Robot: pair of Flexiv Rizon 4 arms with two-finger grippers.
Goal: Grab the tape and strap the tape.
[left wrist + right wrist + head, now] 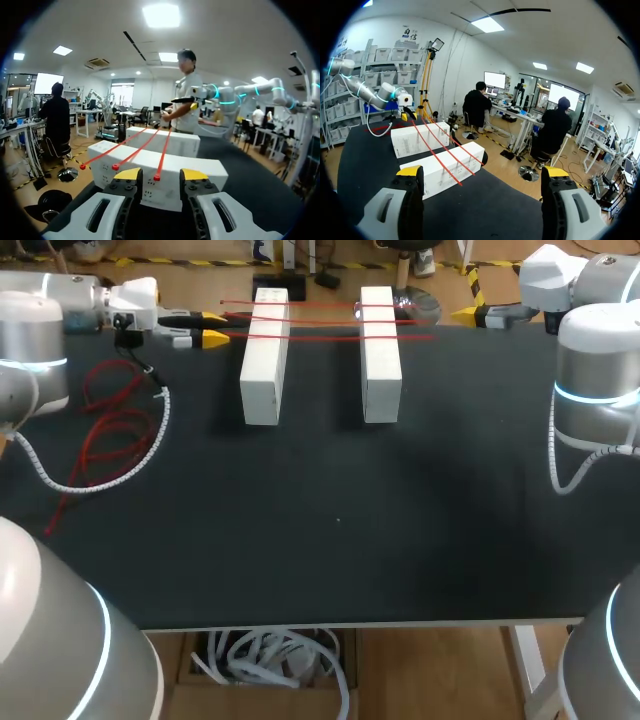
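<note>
- Three red tape strips lie side by side across two white blocks that stand apart on the black worktop.
- The left gripper sits right at the nearer block, at the strips' knobbed ends, with its fingers released and apart and nothing clamped.
- From the left wrist, one strip end shows between the yellow fingertips. The other two ends lie just beside the gripper, off to one side.
- I cannot tell whether that one end touches either finger or only hangs ahead of them.
- The right gripper is spread wide and holds nothing. The blocks and strips lie ahead of it and off to one side, well apart from its fingers.
- From the right wrist the strips run slantwise over both blocks, and the left gripper shows small beyond the farther block.
- In the head view the right gripper stands clear of its own arm, with only one yellow tip showing.
- The strips' far ends reach a short way past the second block, and I cannot tell whether they are stuck to the blocks or just resting on them.
- Loops of red cable lie on the worktop under the left arm.
</note>
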